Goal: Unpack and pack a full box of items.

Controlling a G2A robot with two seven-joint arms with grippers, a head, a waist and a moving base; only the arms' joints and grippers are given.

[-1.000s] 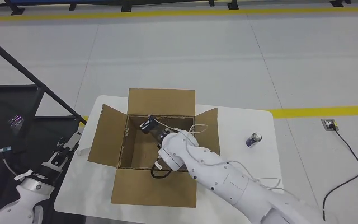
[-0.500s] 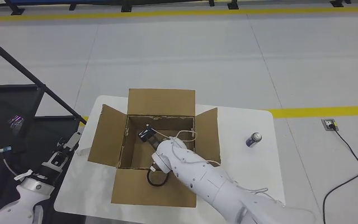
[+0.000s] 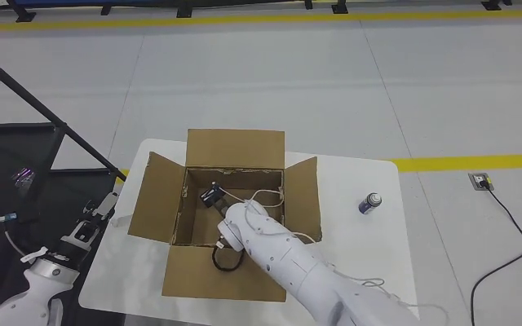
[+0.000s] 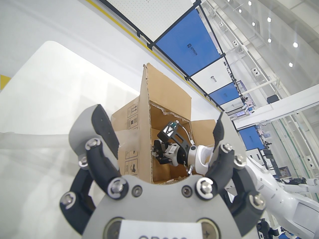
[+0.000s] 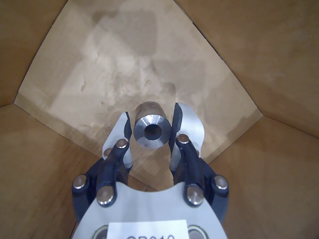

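Observation:
An open cardboard box (image 3: 236, 148) stands on the white table (image 3: 359, 253). My right arm goes down into it from the near side. Inside, my right gripper (image 5: 151, 110) is partly open around a short metal cylinder (image 5: 152, 130) with a bored end, just above the box floor (image 5: 112, 63). From the left wrist view the right gripper (image 4: 159, 154) is low within the box (image 4: 139, 125). My left gripper (image 4: 159, 116) hangs open and holds nothing, off the table's left edge (image 3: 96, 210).
A small spray can (image 3: 371, 202) stands on the table to the right of the box. All of the box's flaps are folded outward. A black frame and netting (image 3: 33, 155) stand on the floor left of the table.
The right arm has pushed further down and leftward into the box. The left arm has not moved.

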